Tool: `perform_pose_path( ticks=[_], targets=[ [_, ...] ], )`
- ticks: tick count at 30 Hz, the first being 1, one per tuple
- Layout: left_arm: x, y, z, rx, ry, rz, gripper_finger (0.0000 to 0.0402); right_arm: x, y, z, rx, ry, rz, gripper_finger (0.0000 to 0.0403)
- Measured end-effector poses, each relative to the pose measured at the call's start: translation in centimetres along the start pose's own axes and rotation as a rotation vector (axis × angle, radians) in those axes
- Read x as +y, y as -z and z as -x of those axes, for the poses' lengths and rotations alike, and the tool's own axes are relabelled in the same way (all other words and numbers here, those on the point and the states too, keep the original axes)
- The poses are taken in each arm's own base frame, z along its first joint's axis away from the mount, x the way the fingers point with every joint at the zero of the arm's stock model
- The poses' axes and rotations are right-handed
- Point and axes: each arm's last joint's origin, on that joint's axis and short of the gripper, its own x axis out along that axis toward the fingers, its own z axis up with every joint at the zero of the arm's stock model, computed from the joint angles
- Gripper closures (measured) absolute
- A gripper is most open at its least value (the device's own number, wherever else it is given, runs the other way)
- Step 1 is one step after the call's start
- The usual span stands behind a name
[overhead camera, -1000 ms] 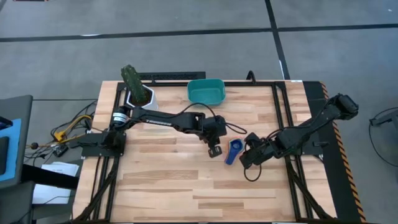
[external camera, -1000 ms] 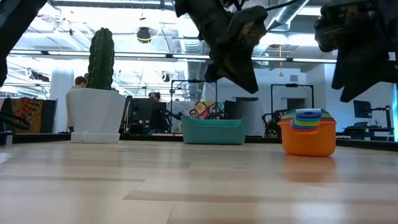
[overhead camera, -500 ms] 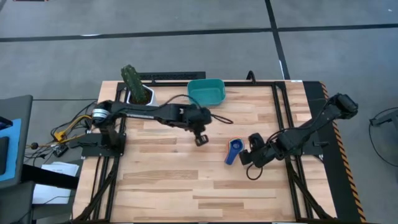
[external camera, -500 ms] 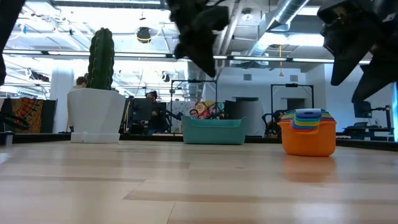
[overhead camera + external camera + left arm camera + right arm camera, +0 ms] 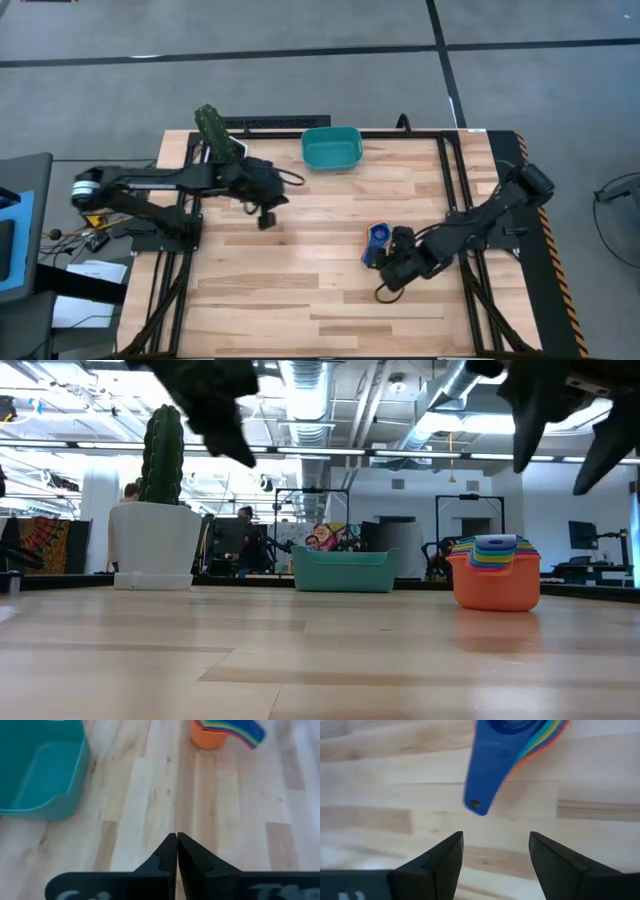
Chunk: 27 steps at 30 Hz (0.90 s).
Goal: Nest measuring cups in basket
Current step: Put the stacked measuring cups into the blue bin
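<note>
Nesting done: stacked already, the measuring cups [image 5: 376, 240] sat one inside another on the bare table [image 5: 300, 300], right of centre, blue handle on top.
Basket: stood empty at the far edge of the table, the basket [image 5: 331, 147], well apart from the stack; in the left wrist view, nothing inside the basket [image 5: 35, 770].
Still left, by judgement: lifting the whole stack and setting it down in the basket; about halfway at best.
Right gripper: hung just beside the stack on its near-right side, the right gripper [image 5: 391, 268]; fingers spread wide, nothing held; in the right wrist view, blue handle [image 5: 487, 775] just ahead of the gap between the fingers [image 5: 440, 862].
Left gripper: hovered at the far left of the table, the left gripper [image 5: 266, 218], near the white pot [image 5: 238, 158] with the cactus [image 5: 213, 130]; fingers pressed fully together, empty, as in the left wrist view [image 5: 177, 865].
Changed from a second earlier: left arm pulled back from just beside the stack to the far left; right gripper shifted nearer and closer in to the stack, fingers opened wider.
Unchanged: stack and basket in the same spots.
</note>
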Motion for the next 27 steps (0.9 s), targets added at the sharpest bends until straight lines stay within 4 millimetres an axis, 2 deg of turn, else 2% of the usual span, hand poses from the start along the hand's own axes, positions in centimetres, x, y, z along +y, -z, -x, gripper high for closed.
perform_pose_path(
  ticks=[4,9,18,27],
  targets=[
    [0.2,1.5,2.0,-0.035,0.059,0.009,0.0401,2.5,0.9,-0.3,-0.021,0.029,-0.058,0.0153],
    [0.4,2.8,3.7,-0.070,0.079,-0.001,0.0381,4.6,0.4,-0.5,-0.034,0.030,-0.080,0.0153],
    [0.7,3.4,4.3,-0.076,0.065,-0.003,0.0307,5.7,-2.5,-1.3,0.014,0.120,-0.155,0.0153],
    [0.8,3.6,4.2,-0.059,0.043,-0.002,0.0247,5.9,-3.1,-2.0,0.040,0.173,-0.246,0.0153]
  ],
)
